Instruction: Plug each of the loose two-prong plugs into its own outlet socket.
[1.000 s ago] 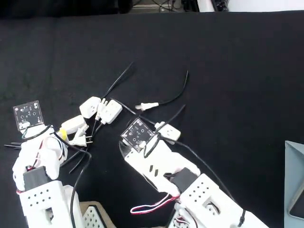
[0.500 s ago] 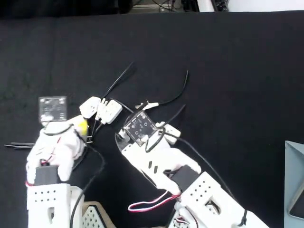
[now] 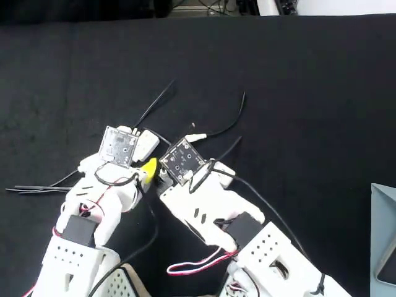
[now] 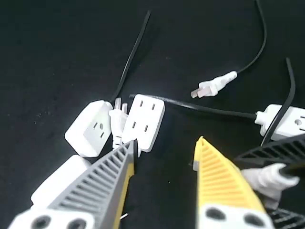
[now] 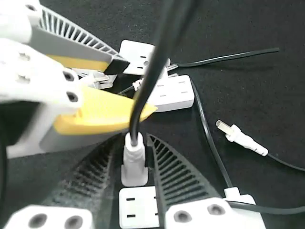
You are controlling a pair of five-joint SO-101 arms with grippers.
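Note:
My right gripper (image 5: 133, 149) is shut on a white two-prong plug (image 5: 133, 164), whose black cord runs up past the camera. The plug stands right over a white outlet socket (image 5: 138, 214); its prongs are hidden. My left gripper (image 4: 167, 142) is open with nothing between its fingers, and its yellow finger (image 5: 107, 114) lies close beside the held plug's cord. Ahead of it lie a white multi-outlet block (image 4: 143, 119), a single outlet (image 4: 88, 133) and a plug (image 4: 116, 119) between them. A loose plug (image 3: 197, 136) on a black cord lies farther out.
Another white outlet (image 3: 224, 170) lies beside the right arm. Black cords (image 3: 154, 102) trail across the black table (image 3: 297, 93). A grey bin (image 3: 383, 235) stands at the right edge. A white block (image 4: 59, 181) lies under the left gripper's grey finger.
The left arm has swung right from the table's left side until its gripper is beside the right gripper, over the outlets. The right arm stayed nearly in place, holding its plug.

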